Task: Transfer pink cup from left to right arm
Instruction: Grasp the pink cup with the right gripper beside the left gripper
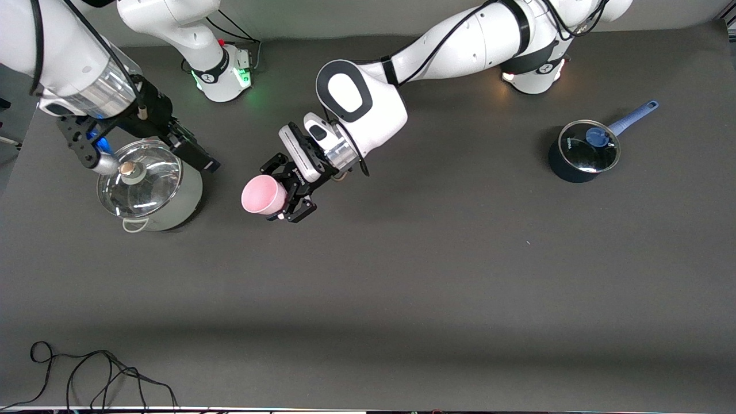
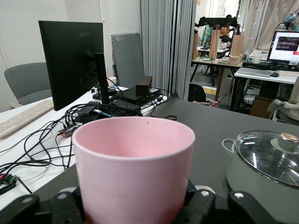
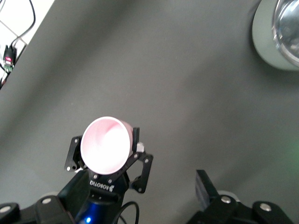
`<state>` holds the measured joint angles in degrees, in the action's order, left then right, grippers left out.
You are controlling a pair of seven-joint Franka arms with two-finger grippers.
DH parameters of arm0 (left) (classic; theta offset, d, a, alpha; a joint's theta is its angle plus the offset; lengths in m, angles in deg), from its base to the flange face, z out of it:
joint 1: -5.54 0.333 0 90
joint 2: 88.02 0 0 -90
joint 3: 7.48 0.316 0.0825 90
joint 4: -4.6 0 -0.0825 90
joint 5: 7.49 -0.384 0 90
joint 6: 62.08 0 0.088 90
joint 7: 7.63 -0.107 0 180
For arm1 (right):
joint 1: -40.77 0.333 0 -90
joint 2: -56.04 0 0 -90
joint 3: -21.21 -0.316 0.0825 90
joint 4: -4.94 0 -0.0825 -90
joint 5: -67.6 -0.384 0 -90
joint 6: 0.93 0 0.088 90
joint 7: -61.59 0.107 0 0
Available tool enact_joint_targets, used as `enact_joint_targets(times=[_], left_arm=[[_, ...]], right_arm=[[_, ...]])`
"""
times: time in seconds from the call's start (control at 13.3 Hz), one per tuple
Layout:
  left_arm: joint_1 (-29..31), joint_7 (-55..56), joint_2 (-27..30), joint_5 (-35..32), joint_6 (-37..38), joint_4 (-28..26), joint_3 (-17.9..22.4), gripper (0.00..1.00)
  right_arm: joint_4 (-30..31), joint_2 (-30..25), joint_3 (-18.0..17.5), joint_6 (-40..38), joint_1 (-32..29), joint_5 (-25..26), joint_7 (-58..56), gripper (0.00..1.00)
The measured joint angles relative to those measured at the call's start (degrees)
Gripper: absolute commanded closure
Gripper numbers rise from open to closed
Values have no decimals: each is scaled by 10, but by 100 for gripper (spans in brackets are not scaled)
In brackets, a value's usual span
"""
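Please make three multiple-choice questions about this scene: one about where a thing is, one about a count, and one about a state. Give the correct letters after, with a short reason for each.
1. Where is the pink cup?
A. in the left gripper, between the two pots
B. standing on the table beside the blue saucepan
C. inside the steel pot

2. How many pots with glass lids stand on the table?
A. one
B. two
C. three

3. How are the fingers of the right gripper?
A. shut on the pink cup
B. shut on a pot lid
C. open, holding nothing

Answers:
1 A, the left gripper's fingers are clamped on the cup's body.
2 B, the steel pot at the right arm's end and the blue saucepan near the left arm's base.
3 C, its fingers are spread above the steel pot without gripping anything.
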<state>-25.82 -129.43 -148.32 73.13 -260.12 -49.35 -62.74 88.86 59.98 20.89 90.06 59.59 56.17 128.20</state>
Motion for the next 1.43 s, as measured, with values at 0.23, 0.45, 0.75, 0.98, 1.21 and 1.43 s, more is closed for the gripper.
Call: enact_joint_targets(times=[0.23,0.45,0.75,0.98,1.21,1.43], left_arm=[[0,0,0,0,0,0,0,100],[0,0,0,0,0,1,0,100],[0,0,0,0,0,3,0,100],[0,0,0,0,0,6,0,100],[-1,1,0,0,0,6,0,100],[-1,1,1,0,0,6,0,100]], right_arm=[[1,14,1,3,1,-10,0,0],[19,28,0,40,18,-12,1,0],[60,31,0,83,25,-12,1,0],[86,31,0,104,25,-12,1,0],[95,31,1,115,25,-18,1,1],[97,31,1,117,25,-22,1,33]])
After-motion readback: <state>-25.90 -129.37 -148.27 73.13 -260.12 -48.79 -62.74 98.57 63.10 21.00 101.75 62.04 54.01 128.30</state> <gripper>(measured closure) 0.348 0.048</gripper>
